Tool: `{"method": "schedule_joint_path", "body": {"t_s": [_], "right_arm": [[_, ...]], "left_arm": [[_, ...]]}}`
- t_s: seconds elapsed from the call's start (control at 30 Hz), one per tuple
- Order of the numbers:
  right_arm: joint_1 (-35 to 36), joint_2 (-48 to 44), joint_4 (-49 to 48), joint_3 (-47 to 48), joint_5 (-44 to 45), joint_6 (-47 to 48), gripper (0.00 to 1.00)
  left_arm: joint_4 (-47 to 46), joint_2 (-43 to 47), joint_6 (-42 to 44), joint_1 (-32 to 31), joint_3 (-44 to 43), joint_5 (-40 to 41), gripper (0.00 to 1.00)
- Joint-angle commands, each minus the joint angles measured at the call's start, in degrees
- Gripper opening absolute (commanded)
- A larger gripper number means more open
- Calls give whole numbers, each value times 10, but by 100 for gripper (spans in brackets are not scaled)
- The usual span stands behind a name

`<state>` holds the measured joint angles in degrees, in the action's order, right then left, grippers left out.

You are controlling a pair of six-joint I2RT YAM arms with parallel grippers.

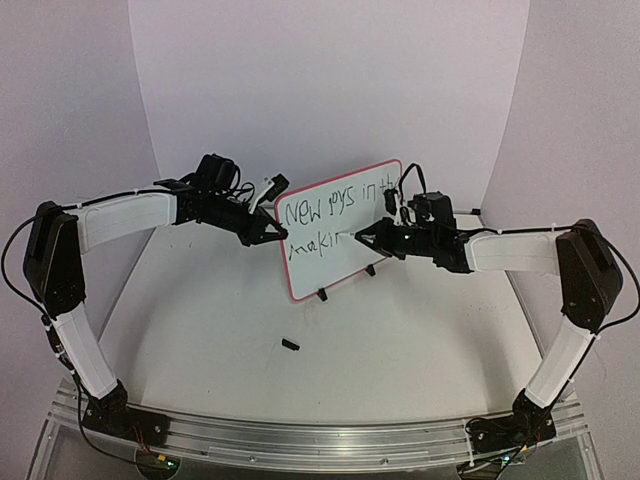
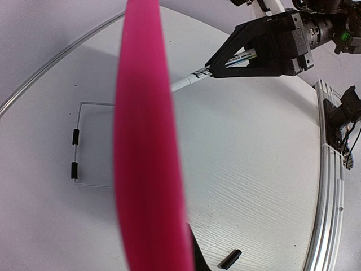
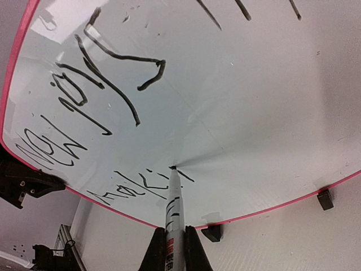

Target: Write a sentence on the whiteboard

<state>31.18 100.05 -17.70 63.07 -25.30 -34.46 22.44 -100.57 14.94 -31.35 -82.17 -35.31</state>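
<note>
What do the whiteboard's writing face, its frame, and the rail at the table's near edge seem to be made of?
Whiteboard face: smooth glossy coated sheet, perhaps melamine or painted metal; it shows soft reflections. Frame: probably plastic, even red-pink colour, rounded edge. Rail: looks like bare aluminium, silver sheen with long grooves.

Left arm (image 1: 120, 222) stretched inward, left fingers (image 1: 262, 232) pinched together, right arm (image 1: 510, 255) stretched inward opposite, right fingers (image 3: 152, 257) clamped tight

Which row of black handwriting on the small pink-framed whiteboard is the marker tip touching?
The lower row, starting "mak": the black-and-white marker pen's tip rests at its right end. The upper row sits well clear.
</note>
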Motion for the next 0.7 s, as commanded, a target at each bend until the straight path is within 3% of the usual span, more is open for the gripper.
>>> {"method": "schedule_joint_path", "body": {"t_s": [0.0,0.67], "right_arm": [[-6,-25,-9,-2,22,6,0],[-9,-15,-10,-22,14,2,0]], "left_arm": [[83,-15,4,-20,3,-27,0],[83,-17,4,-20,2,-27,0]]}}
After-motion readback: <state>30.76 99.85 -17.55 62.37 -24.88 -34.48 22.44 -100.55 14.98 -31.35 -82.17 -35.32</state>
